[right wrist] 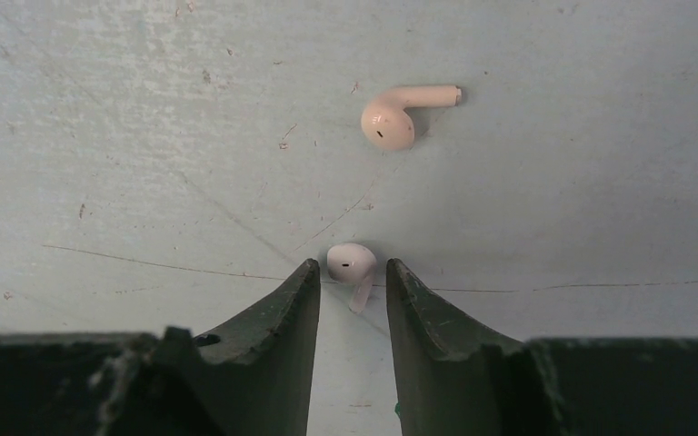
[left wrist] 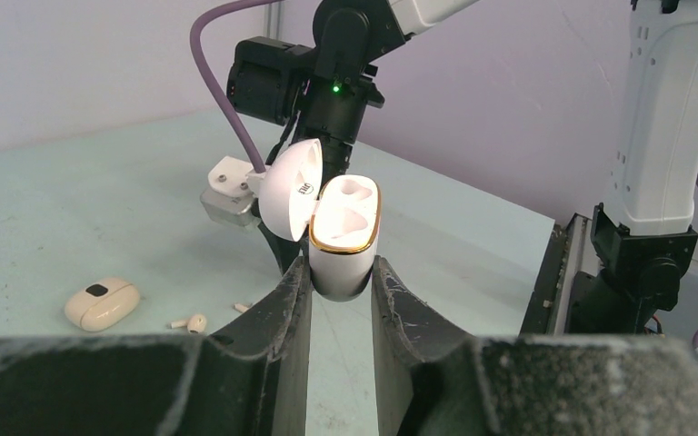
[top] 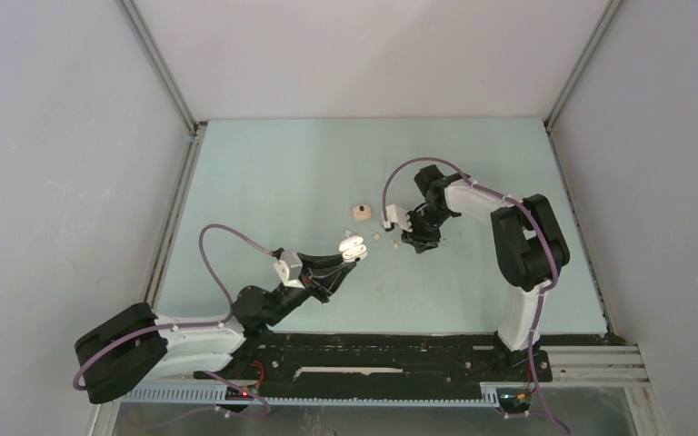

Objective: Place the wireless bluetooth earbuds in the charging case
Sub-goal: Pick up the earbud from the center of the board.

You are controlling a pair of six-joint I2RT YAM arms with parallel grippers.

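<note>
My left gripper point(left wrist: 341, 272) is shut on a white charging case point(left wrist: 345, 232) with a gold rim. It holds the case upright above the table, lid point(left wrist: 288, 189) open and both sockets empty. In the top view the case point(top: 354, 247) is at mid-table. My right gripper point(right wrist: 353, 268) is low over the table, its jaws narrow on either side of a tan earbud point(right wrist: 351, 260), with small gaps showing. A second tan earbud point(right wrist: 389, 116) lies beyond it. Both tan earbuds lie on the table to the case's right.
A shut beige case point(left wrist: 102, 302) lies on the table, also in the top view point(top: 361, 213) behind the held case. The right arm point(top: 509, 227) reaches in from the right, its gripper point(top: 416, 240) close to the left gripper point(top: 350, 252). Grey walls stand all round the table.
</note>
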